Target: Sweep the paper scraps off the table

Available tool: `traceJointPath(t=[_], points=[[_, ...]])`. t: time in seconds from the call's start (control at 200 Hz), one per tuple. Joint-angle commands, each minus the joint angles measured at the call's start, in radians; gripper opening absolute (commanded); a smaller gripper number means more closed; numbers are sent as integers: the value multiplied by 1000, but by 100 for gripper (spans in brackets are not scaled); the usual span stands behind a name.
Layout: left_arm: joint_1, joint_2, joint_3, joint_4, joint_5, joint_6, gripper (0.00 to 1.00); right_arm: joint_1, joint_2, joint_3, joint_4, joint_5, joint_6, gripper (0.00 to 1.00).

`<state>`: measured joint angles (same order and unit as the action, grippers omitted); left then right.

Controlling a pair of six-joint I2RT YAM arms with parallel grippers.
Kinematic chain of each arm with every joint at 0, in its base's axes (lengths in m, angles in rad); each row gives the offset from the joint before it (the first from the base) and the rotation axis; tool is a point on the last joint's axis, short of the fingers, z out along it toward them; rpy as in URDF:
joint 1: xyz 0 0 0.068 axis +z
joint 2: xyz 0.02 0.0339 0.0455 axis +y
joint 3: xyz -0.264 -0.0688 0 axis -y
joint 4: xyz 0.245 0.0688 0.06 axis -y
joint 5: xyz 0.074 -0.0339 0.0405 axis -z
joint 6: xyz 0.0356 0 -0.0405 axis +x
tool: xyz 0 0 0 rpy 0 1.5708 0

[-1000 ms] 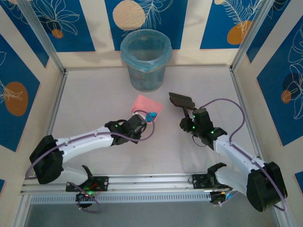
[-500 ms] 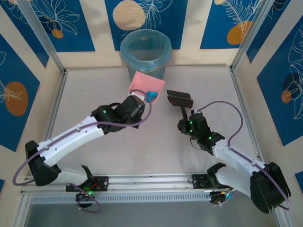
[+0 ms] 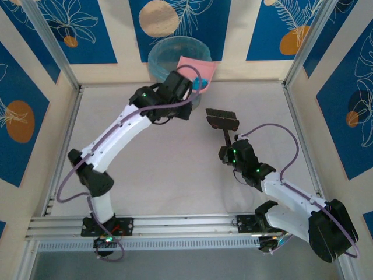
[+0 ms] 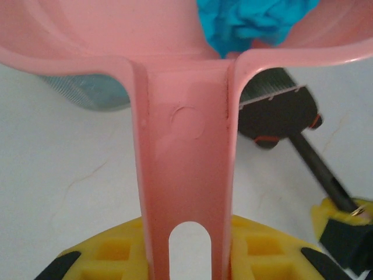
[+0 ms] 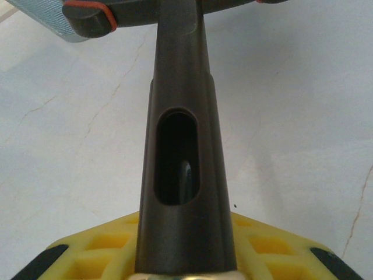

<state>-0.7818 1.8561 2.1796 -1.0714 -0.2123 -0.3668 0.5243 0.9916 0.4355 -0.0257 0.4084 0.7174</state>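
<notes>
From above, we find the desk (image 3: 145,175) pale grey, railed in aluminium and enclosed by blue-and-cream walls (image 3: 23,116). A blue bin (image 3: 166,55) stands at the far edge. The left claw (image 3: 180,87) holds a pink dustpan (image 3: 197,65) over its rim, with cyan paper scraps (image 3: 202,85) inside. The right claw (image 3: 230,153) holds a brush (image 3: 222,119) mid-desk.

Left wrist: the left claw (image 4: 186,256) is clenched on the dustpan (image 4: 186,163) handle, the paper scraps (image 4: 256,20) lie in the pan, and the brush (image 4: 278,111) is beyond.

Right wrist: the right claw (image 5: 186,262) is clenched on the brush (image 5: 178,116) handle.
</notes>
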Motion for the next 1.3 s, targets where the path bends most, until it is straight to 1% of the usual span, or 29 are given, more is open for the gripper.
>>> traceJointPath(t=[0.0,0.1,0.16,0.24,0.355,0.495,0.595,0.71,0.795,0.86,0.96,1.04,1.11,1.295], points=[[41,96,201,-67,155,9,0,8,-20,9,41,42,-29,0],[93,214,419,-105,253,-23,0,10,-24,7,41,41,-33,0],[132,254,486,-90,322,-64,0,9,-29,9,38,42,-37,0],[179,262,486,-15,411,-126,0,9,-36,9,33,54,-42,0],[229,271,486,80,482,-195,0,9,-43,2,42,66,-51,0],[280,300,486,202,643,-311,0,10,-43,0,43,83,-64,0],[297,334,484,317,734,-433,0,10,-42,-2,52,80,-67,0],[304,382,483,481,803,-606,0,10,-43,-2,53,81,-77,0],[303,412,483,606,823,-728,0,10,-45,2,49,86,-88,0],[303,427,483,669,811,-786,0,10,-50,6,40,96,-94,0],[303,429,467,714,769,-829,0,9,-57,1,40,106,-99,0],[304,404,381,801,743,-875,0,8,-57,0,43,109,-102,0],[304,387,312,884,733,-916,0,8,-57,2,40,112,-103,0],[303,388,256,1014,712,-1002,0,7,-61,1,37,122,-105,0]])
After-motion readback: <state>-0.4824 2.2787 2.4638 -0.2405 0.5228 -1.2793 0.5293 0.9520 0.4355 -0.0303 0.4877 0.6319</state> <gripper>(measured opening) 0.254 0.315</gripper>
